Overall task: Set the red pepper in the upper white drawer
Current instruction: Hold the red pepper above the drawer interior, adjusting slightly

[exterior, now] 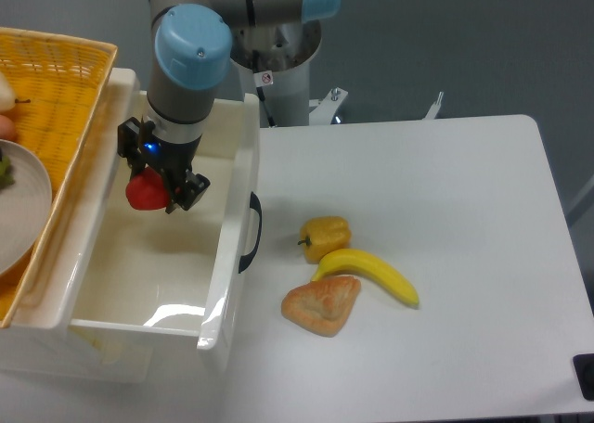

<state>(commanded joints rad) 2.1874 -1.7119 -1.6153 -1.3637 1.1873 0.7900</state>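
The gripper [156, 184] is hanging over the inside of the upper white drawer [232, 256], with its jaws closed around the red pepper [142, 192]. The pepper is sitting between the dark fingers, bulging out on the nine o'clock side, above the drawer's pale floor rather than resting on it, as far as the view is telling. A small blue light is glowing on the gripper body just above the pepper.

The drawer is standing pulled out, its dark curved handle [251, 232] facing three o'clock toward the white table [464, 210]. At nine o'clock from the drawer, the yellow wicker basket [56, 80] is lying against its far wall, and the rim of a white plate [28, 210] is overlapping the basket at the picture's nine o'clock edge.

On the table, at three o'clock from the handle, a yellow pepper [326, 236] is lying with its stem pointing toward nine o'clock. A banana [367, 275] is touching it at five o'clock, and a piece of browned pastry [322, 304] is lying just at six o'clock from the pepper, against the banana's near end.
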